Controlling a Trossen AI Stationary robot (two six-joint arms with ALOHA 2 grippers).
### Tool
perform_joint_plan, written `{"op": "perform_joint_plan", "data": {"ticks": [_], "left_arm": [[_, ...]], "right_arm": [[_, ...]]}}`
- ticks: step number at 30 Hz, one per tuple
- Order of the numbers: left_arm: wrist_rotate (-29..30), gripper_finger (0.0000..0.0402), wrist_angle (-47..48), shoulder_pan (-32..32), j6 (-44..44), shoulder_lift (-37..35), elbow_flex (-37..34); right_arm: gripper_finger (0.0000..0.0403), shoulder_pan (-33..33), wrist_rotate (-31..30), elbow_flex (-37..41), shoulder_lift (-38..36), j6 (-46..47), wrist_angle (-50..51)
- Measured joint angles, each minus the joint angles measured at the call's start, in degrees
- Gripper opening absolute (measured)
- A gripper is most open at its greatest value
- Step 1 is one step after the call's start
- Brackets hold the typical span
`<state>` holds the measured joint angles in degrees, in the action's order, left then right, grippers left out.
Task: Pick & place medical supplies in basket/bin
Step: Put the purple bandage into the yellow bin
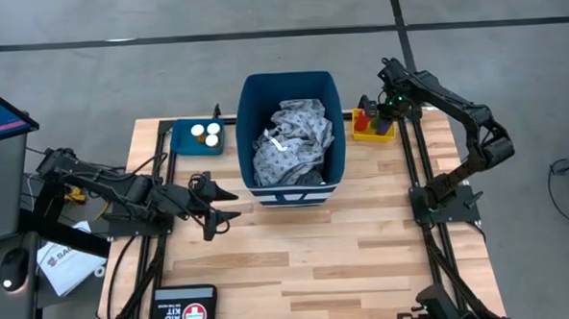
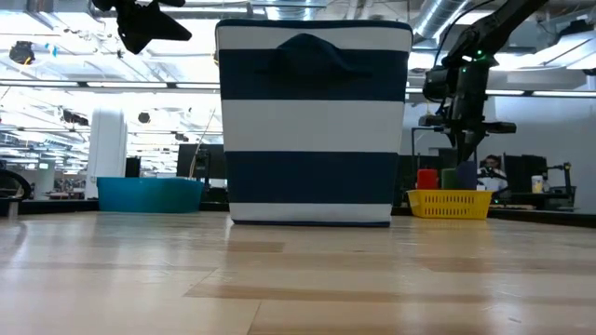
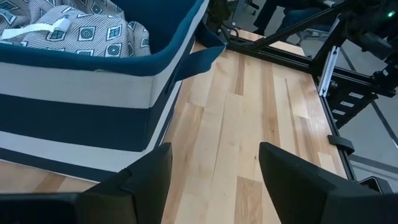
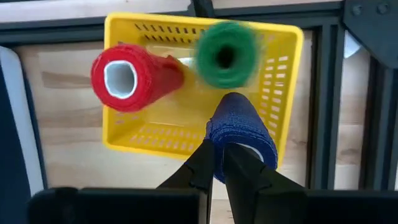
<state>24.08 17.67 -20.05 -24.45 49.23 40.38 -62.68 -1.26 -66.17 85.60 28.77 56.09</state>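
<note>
The tall dark blue bin with white stripes stands mid-table, and the grey patterned gown lies bunched inside it. To its left, a teal tray carries small white and orange bottles. To its right, a yellow tray holds a red cylinder and a green one, both upright. My right gripper is shut on a dark blue roll over that tray. My left gripper hovers open near the bin's front left corner, holding nothing. My right gripper pinches the wall of the dark blue roll at its top end, one finger at the white hollow core and one outside. The fingers come from above, pointing down. The roll stands upright below them over the tray's near side; its lower end is hidden.
A black FIRST AID KIT pouch lies at the table's near left edge. Black frame rails run along both sides of the table. Bare wooden tabletop stretches in front of the bin.
</note>
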Motion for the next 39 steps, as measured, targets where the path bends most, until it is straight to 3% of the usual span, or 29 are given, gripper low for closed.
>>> {"op": "perform_joint_plan", "data": {"ticks": [19, 39], "left_arm": [[-0.5, 0.0232, -0.2, 0.0, -1.4, 0.0, 0.0], [-0.6, 0.0232, -0.2, -0.2, -1.5, 0.0, 0.0]], "right_arm": [[0.0029, -0.1, 1.2, 0.8, 0.0, -0.3, -1.3], [0.0113, -0.4, 1.7, 0.8, 0.0, -0.3, -1.5]]}}
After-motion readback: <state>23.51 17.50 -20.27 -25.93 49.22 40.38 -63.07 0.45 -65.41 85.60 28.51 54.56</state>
